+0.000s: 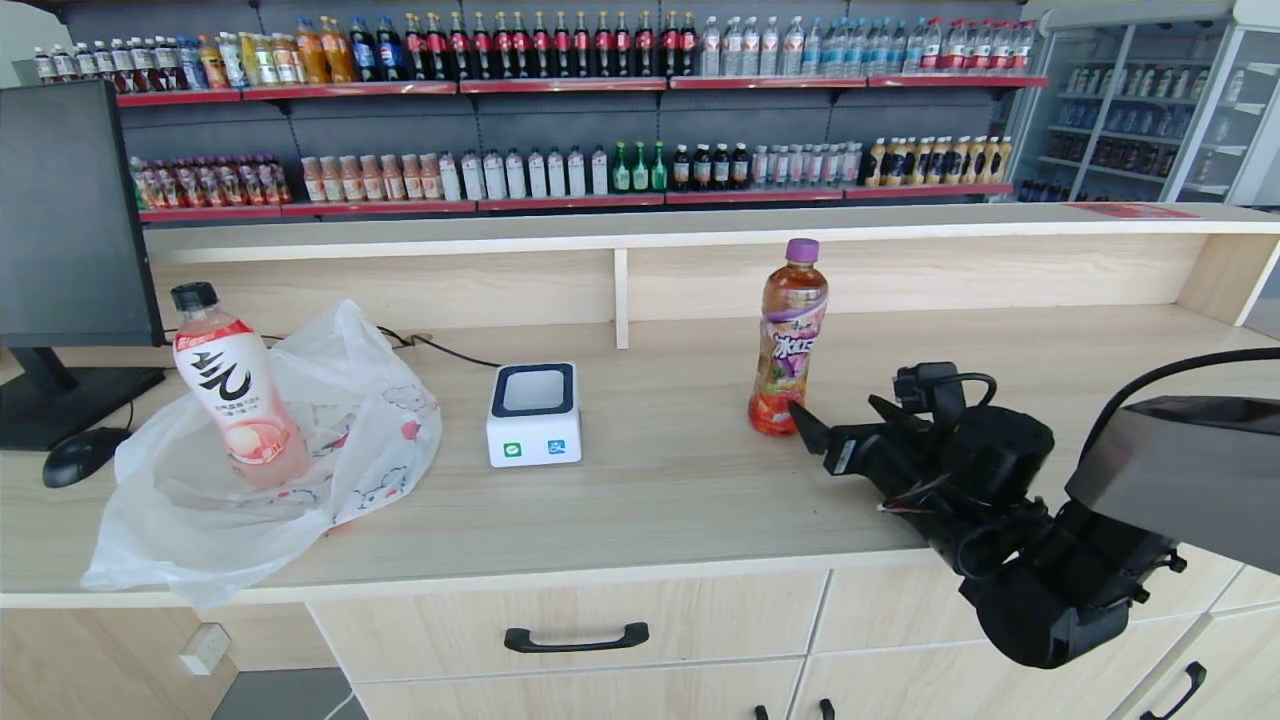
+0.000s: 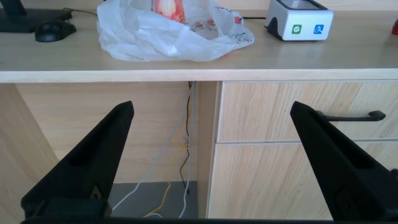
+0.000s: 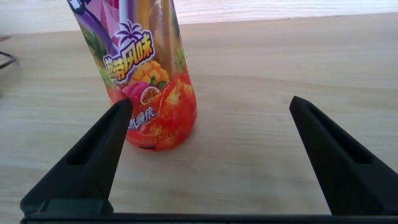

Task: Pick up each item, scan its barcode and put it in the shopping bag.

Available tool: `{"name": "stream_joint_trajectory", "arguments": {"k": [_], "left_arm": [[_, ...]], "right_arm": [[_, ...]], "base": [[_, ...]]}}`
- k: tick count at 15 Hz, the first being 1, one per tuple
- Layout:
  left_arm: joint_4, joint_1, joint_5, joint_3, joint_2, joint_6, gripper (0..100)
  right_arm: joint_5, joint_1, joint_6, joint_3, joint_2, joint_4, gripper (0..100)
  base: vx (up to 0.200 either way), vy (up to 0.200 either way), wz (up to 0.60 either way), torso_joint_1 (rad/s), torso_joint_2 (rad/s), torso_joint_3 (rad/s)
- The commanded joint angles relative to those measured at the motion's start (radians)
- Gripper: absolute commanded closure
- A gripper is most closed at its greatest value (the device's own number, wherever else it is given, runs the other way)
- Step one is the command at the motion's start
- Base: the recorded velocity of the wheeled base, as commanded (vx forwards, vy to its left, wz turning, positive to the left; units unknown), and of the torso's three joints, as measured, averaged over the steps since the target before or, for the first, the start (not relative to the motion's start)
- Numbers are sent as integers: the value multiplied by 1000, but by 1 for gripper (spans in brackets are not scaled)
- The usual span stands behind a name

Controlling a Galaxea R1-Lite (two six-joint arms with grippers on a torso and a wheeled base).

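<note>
An orange tea bottle [image 1: 788, 340] with a purple cap stands upright on the wooden counter [image 1: 680, 490]. My right gripper [image 1: 845, 412] is open just right of the bottle's base, low over the counter. In the right wrist view the tea bottle [image 3: 146, 81] stands just ahead of one finger, outside the right gripper [image 3: 210, 102]. A pink bottle [image 1: 235, 390] with a black cap stands in the white plastic shopping bag [image 1: 370, 450] at the left. The white scanner [image 1: 535, 412] sits between bag and tea bottle. My left gripper [image 2: 211, 109] is open below counter level, facing the cabinet front.
A black monitor [image 1: 70, 220] and a mouse [image 1: 80, 455] occupy the counter's far left. A raised ledge [image 1: 700, 235] runs along the back, with drink shelves behind it. Drawers with black handles [image 1: 575, 637] sit under the counter; cables [image 2: 186, 149] hang in the open bay.
</note>
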Motion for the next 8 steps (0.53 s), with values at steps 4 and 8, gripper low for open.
{"name": "stream_joint_trajectory", "arguments": {"k": [4,8], "left_arm": [[0,0,0,0,0,0,0],[0,0,0,0,0,0,0]], "right_arm": [[0,-43,1,13,-11,-1,0],[0,23,-1,1,-39,-1,0]], "base": [[0,0,0,0,0,0],[0,0,0,0,0,0]]}}
